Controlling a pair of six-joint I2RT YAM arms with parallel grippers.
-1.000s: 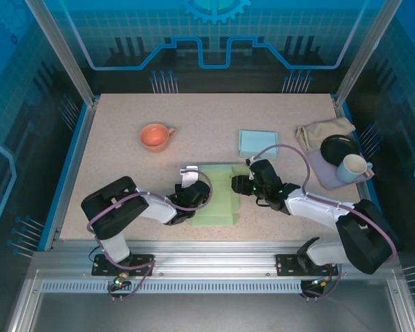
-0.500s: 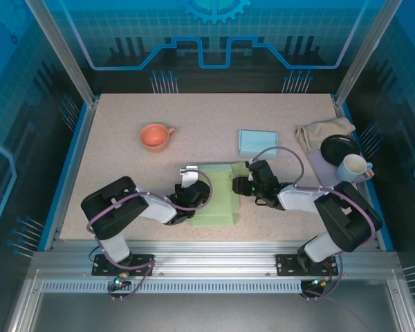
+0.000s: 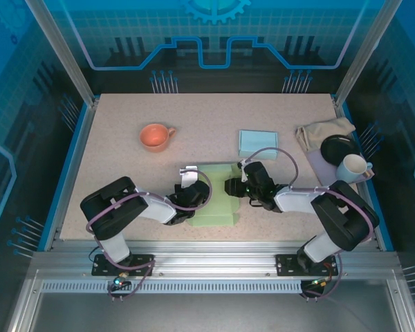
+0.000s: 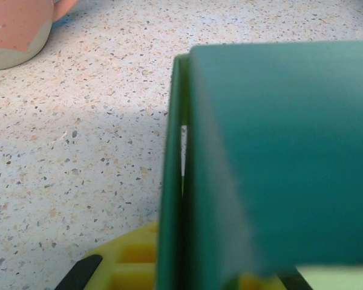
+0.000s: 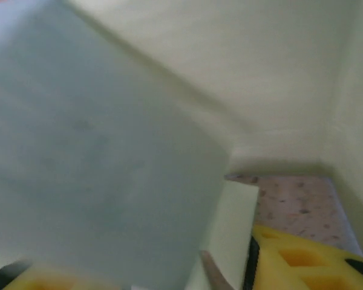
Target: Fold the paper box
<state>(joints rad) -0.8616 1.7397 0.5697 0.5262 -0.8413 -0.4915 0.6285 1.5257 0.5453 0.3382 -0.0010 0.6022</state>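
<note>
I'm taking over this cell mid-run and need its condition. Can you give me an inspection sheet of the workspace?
Surface: speckled table, no spills seen.
Job's things: green paper box near the front centre, side panel raised.
Clutter: orange mug, light blue box, beige cloth, black disc, white mug, lavender mat.
End effectors: left end effector shut on the paper box's left wall. Right end effector at its right side, fingers apart about a pale panel, grip unclear.
Cables: purple cables loop above both wrists.
Surroundings: blue-lit enclosure panels, aluminium frame at the near edge.
</note>
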